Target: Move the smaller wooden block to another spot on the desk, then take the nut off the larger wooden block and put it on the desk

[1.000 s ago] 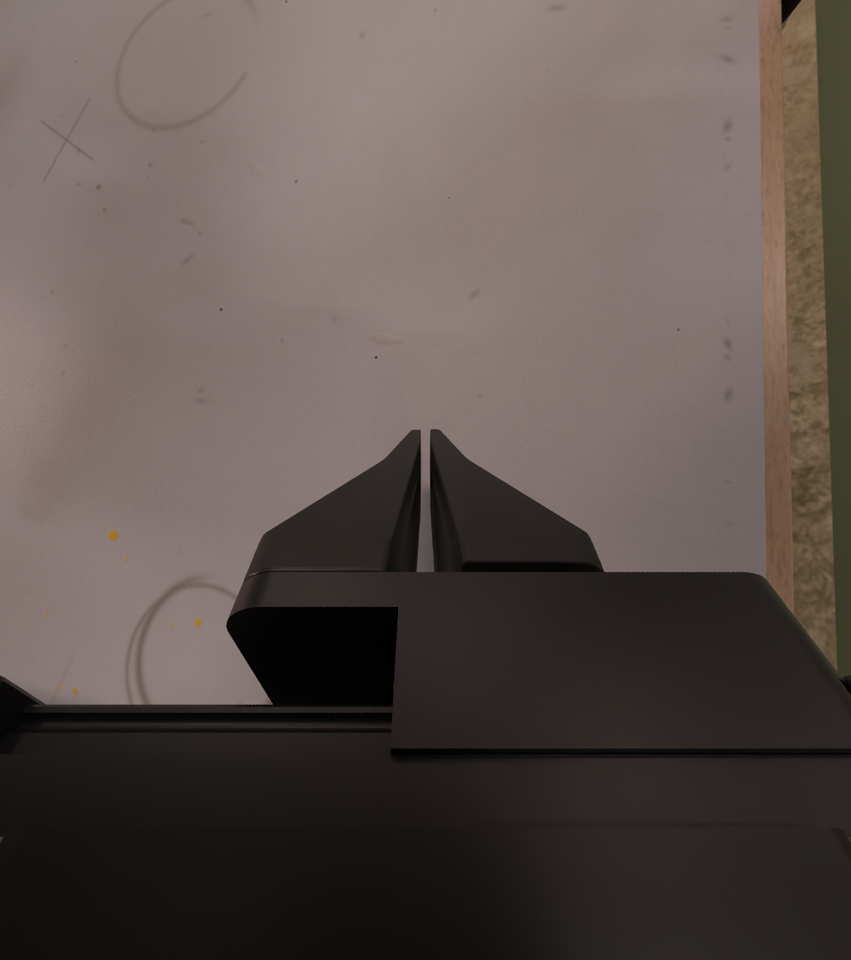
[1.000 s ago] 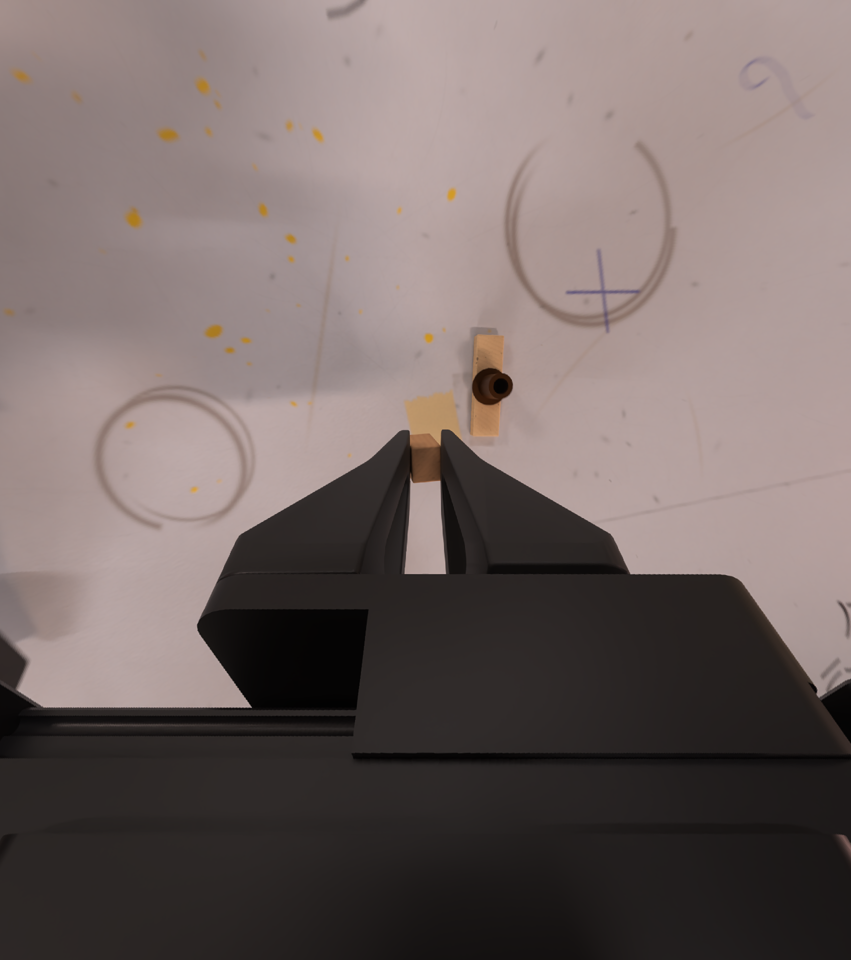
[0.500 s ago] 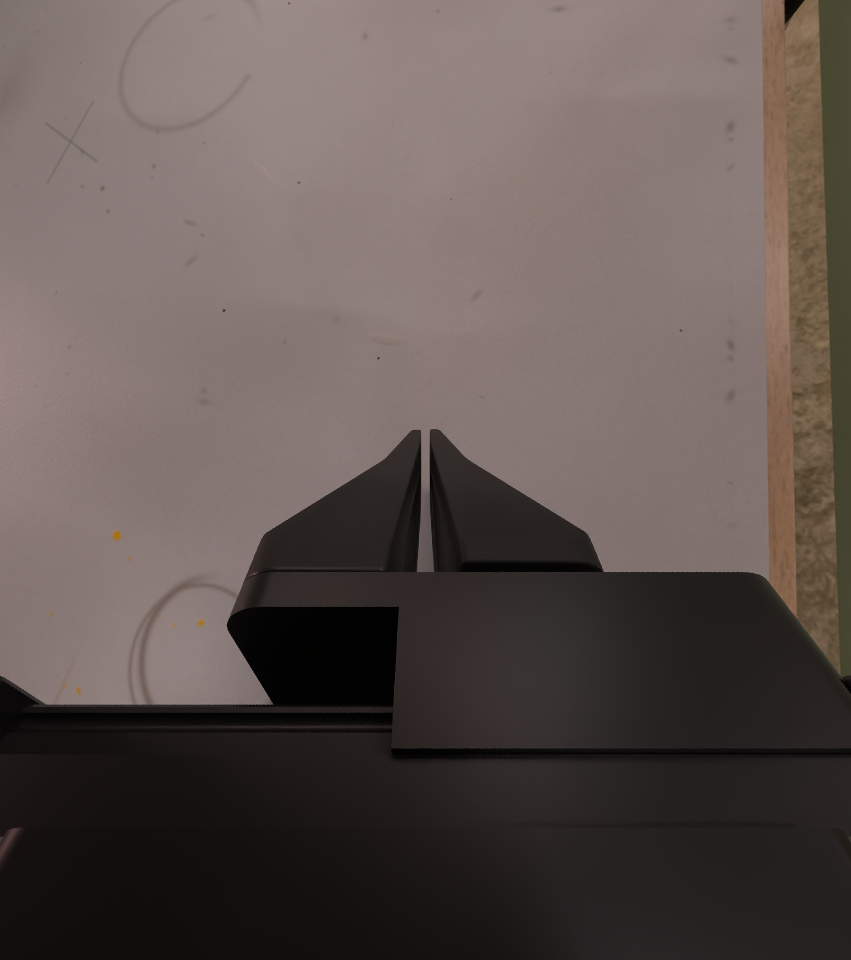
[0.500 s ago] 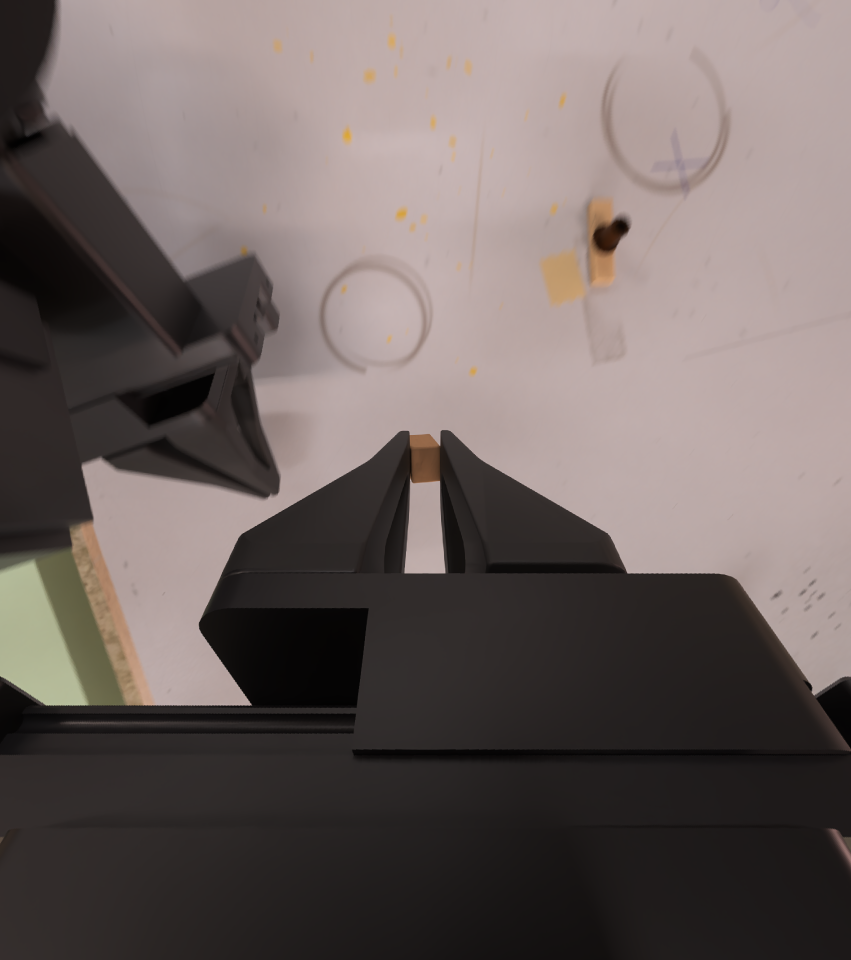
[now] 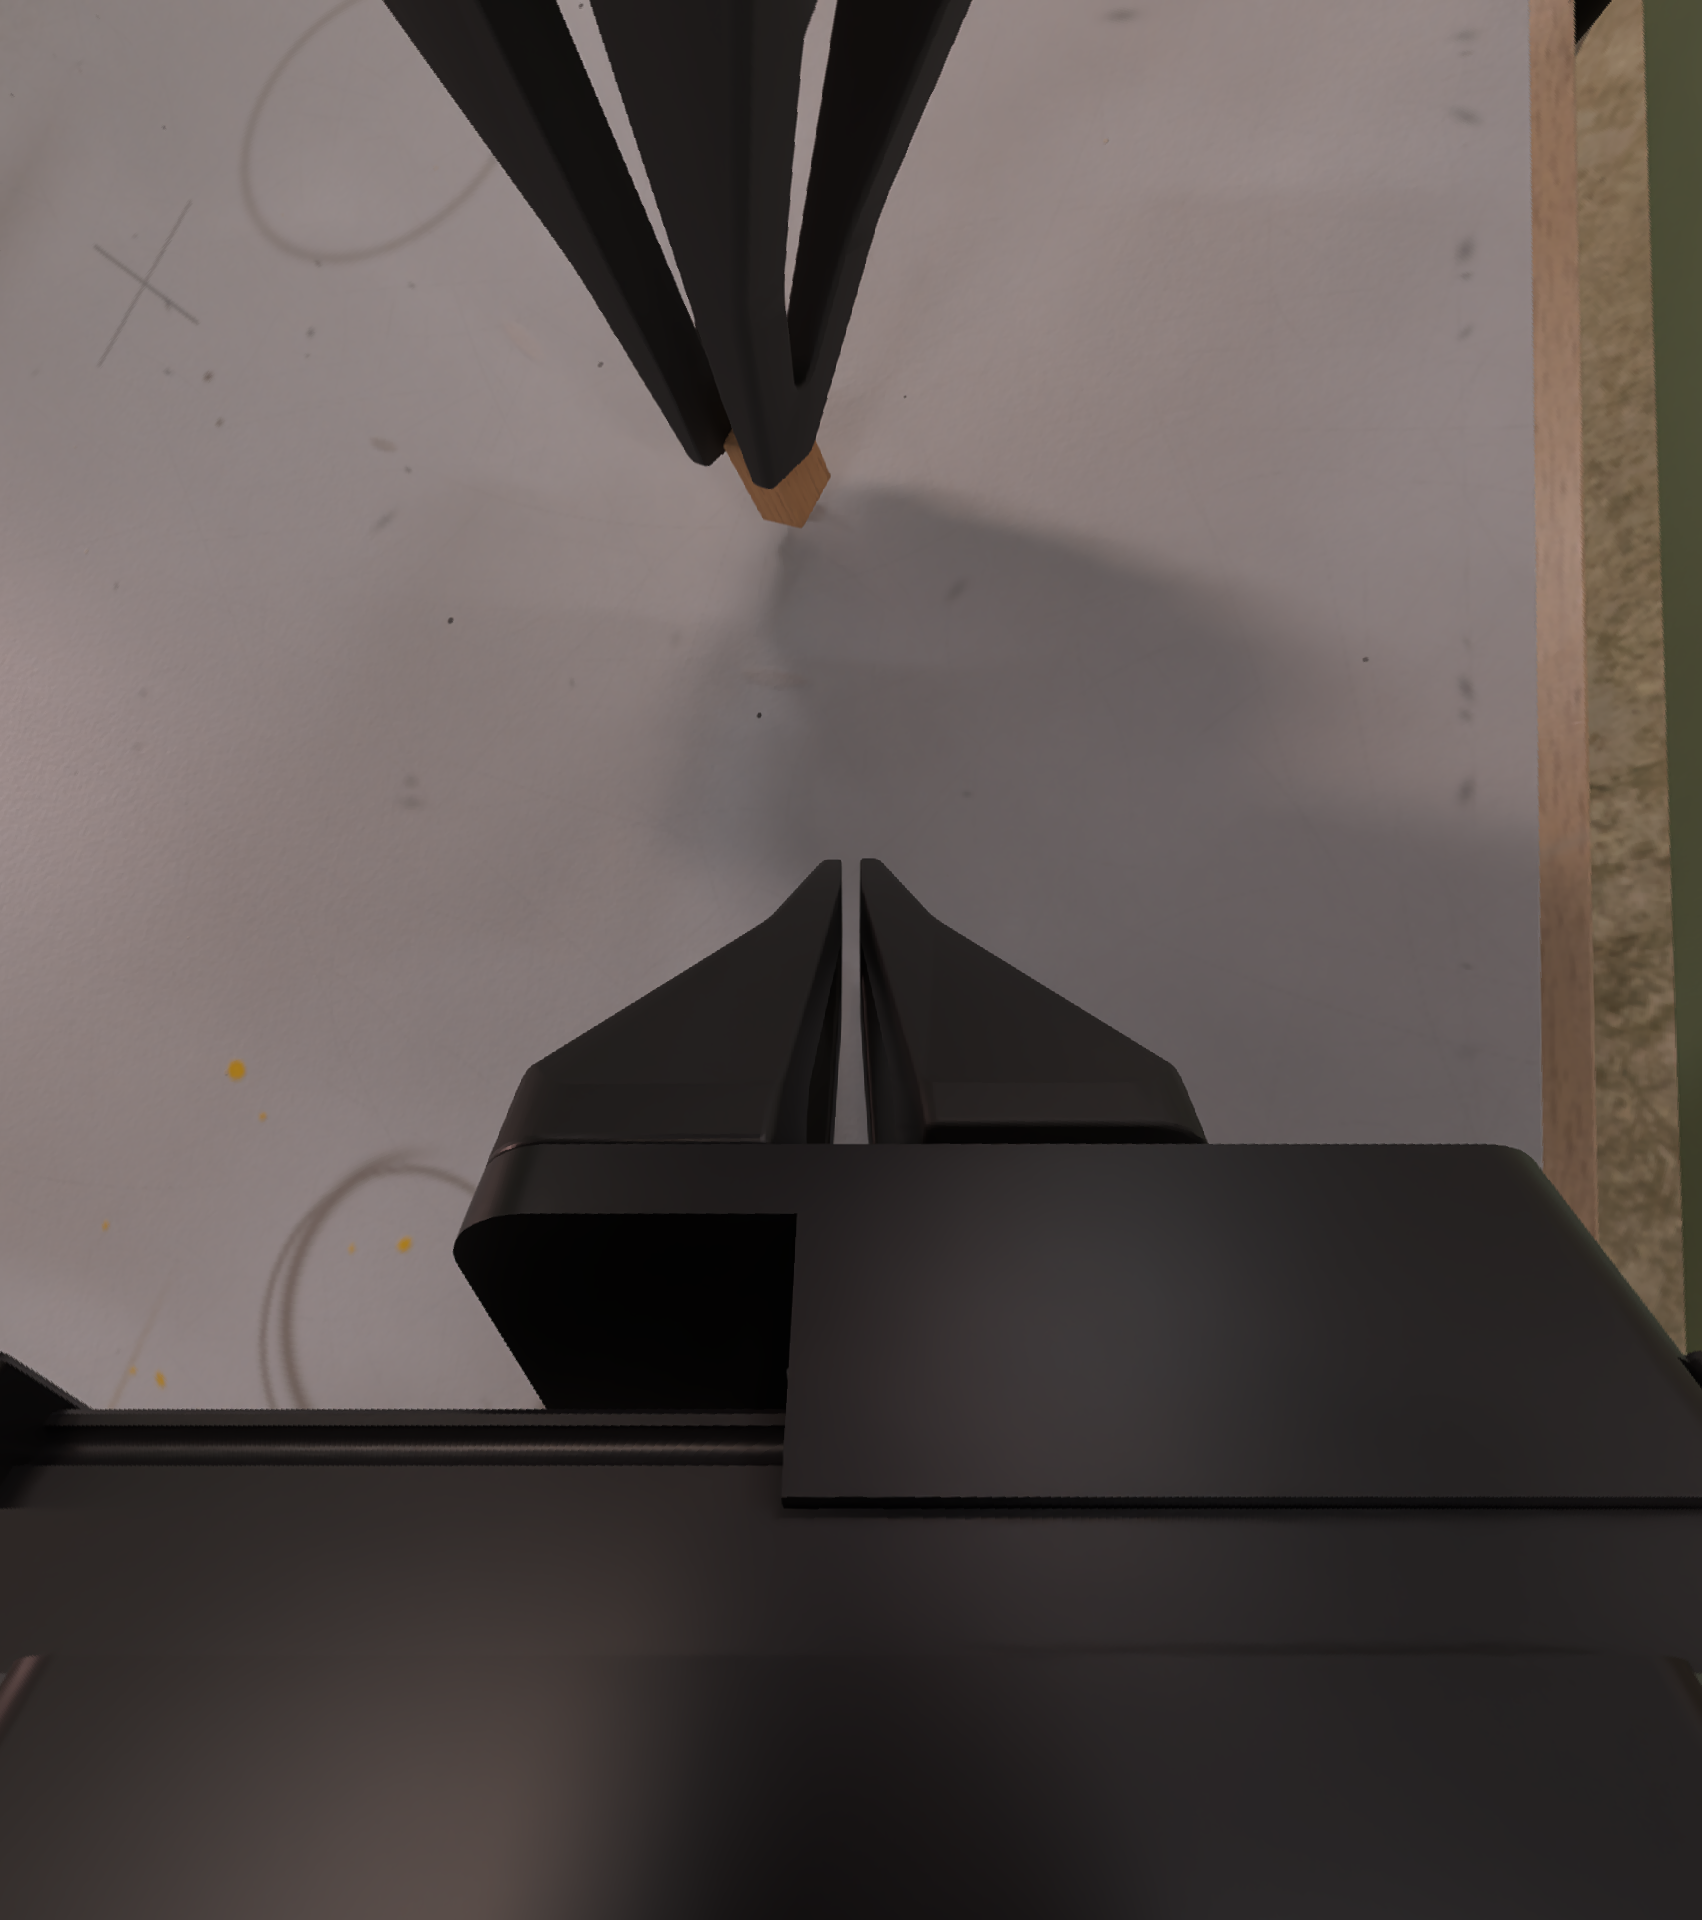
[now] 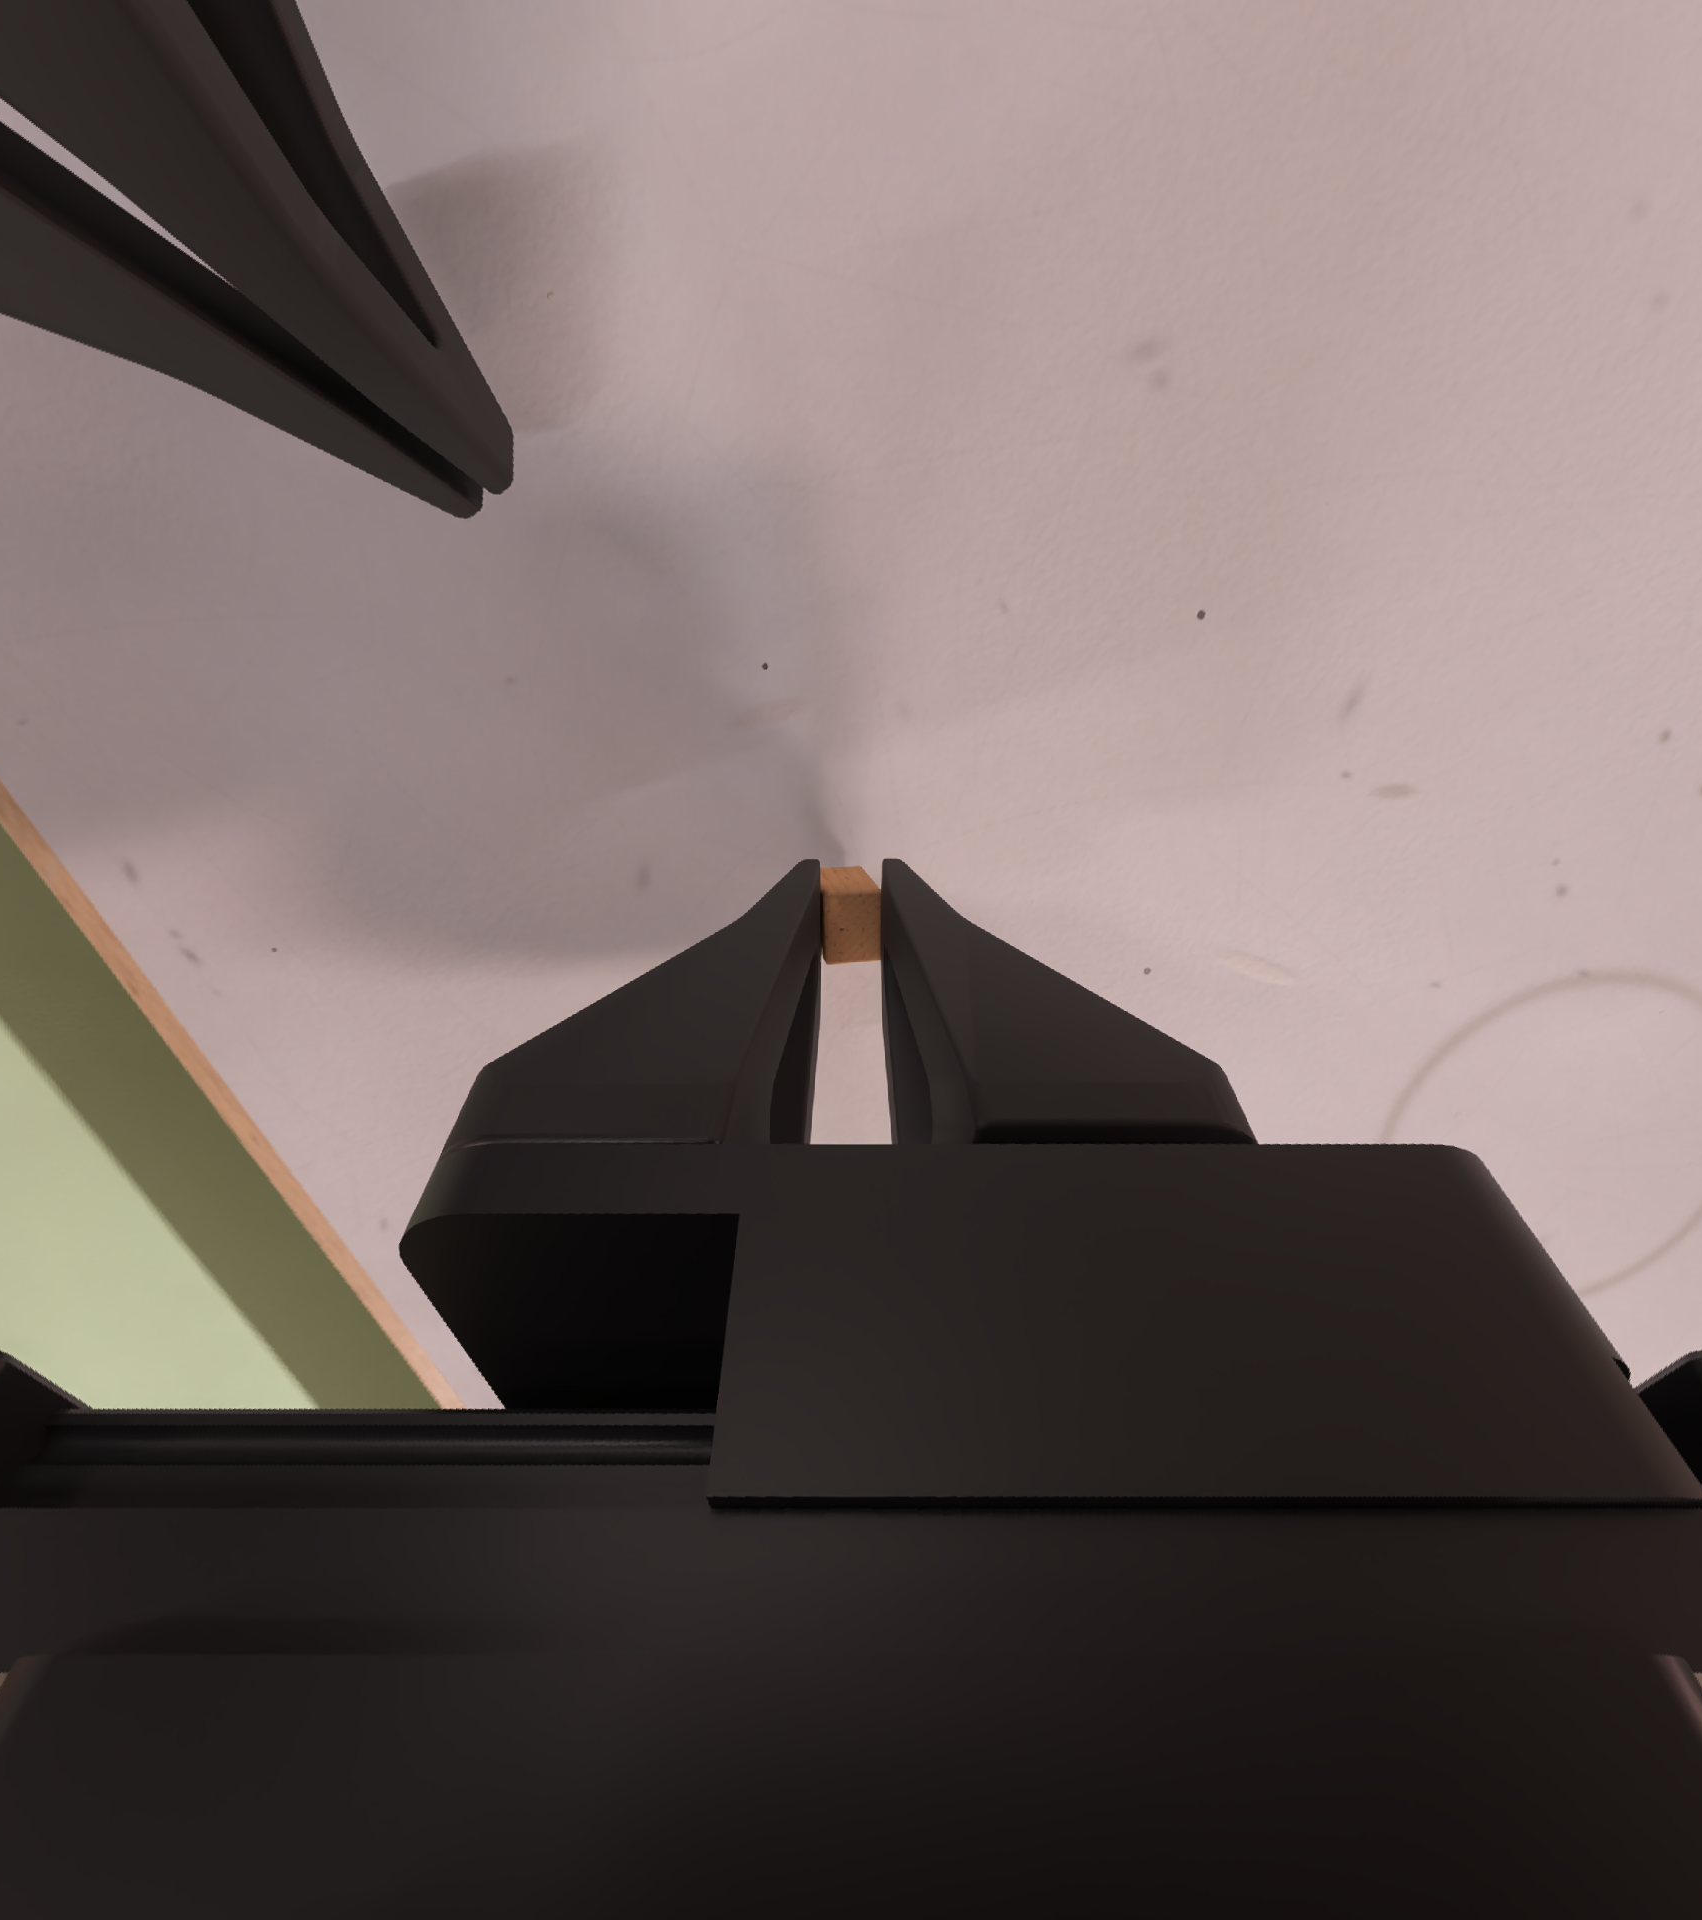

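1. Your right gripper (image 6: 850, 864) is clamped on the smaller wooden block (image 6: 848, 914), just above the bench (image 6: 1242, 520).
2. Lower it straight, then release gently.
3. At 10 o'clock, your left gripper (image 6: 478, 499) hangs pressed together; steer clear of it.

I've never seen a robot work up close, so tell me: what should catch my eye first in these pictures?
The small wooden block, the one warm spot of colour, pinched at the tips of the right gripper just above the pale desk. In the left wrist view the same block hangs from above, its shadow spreading beneath. The left gripper is shut and empty.
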Controlling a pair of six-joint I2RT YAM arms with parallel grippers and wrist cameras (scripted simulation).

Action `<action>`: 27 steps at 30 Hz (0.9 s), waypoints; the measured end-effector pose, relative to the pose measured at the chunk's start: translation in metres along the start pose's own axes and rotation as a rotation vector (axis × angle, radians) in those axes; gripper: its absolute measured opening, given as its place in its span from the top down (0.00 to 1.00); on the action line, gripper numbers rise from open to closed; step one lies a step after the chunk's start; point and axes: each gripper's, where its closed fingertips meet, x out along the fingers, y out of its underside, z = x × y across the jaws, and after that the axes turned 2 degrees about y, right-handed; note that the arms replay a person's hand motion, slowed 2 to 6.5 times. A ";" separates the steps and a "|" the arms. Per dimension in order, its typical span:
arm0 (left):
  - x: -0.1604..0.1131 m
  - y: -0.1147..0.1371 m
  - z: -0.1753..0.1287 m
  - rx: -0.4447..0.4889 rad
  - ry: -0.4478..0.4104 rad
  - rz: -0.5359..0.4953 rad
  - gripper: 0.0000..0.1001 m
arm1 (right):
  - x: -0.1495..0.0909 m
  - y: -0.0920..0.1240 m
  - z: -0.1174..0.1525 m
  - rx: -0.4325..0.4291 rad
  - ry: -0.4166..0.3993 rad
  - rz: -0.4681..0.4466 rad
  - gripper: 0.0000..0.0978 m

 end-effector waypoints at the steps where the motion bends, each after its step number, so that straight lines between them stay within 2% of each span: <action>1: 0.000 0.000 0.000 0.000 0.000 0.000 0.97 | 0.001 0.000 0.000 -0.008 0.005 -0.012 0.90; 7: 0.000 0.000 0.000 0.000 0.000 0.000 0.97 | 0.000 -0.016 -0.004 -0.081 0.026 -0.098 0.90; 10: 0.000 0.000 0.000 0.000 0.001 0.001 0.97 | 0.001 -0.023 -0.003 -0.129 0.007 -0.119 0.90; 16: 0.000 0.001 -0.001 -0.002 0.003 0.002 0.97 | 0.014 -0.027 -0.001 -0.201 -0.048 -0.092 0.90; 21: 0.000 0.001 -0.001 -0.002 0.004 0.002 0.97 | 0.017 -0.030 0.001 -0.208 -0.081 -0.097 0.91; 23: 0.000 0.001 -0.001 -0.002 0.004 0.002 0.97 | 0.017 -0.030 0.000 -0.204 -0.085 -0.111 0.84; 25: 0.000 0.001 -0.001 -0.003 0.005 0.002 0.97 | 0.017 -0.029 -0.001 -0.204 -0.086 -0.111 0.68; 27: 0.000 0.001 -0.001 -0.003 0.006 0.002 0.97 | 0.017 -0.028 -0.001 -0.206 -0.082 -0.109 0.61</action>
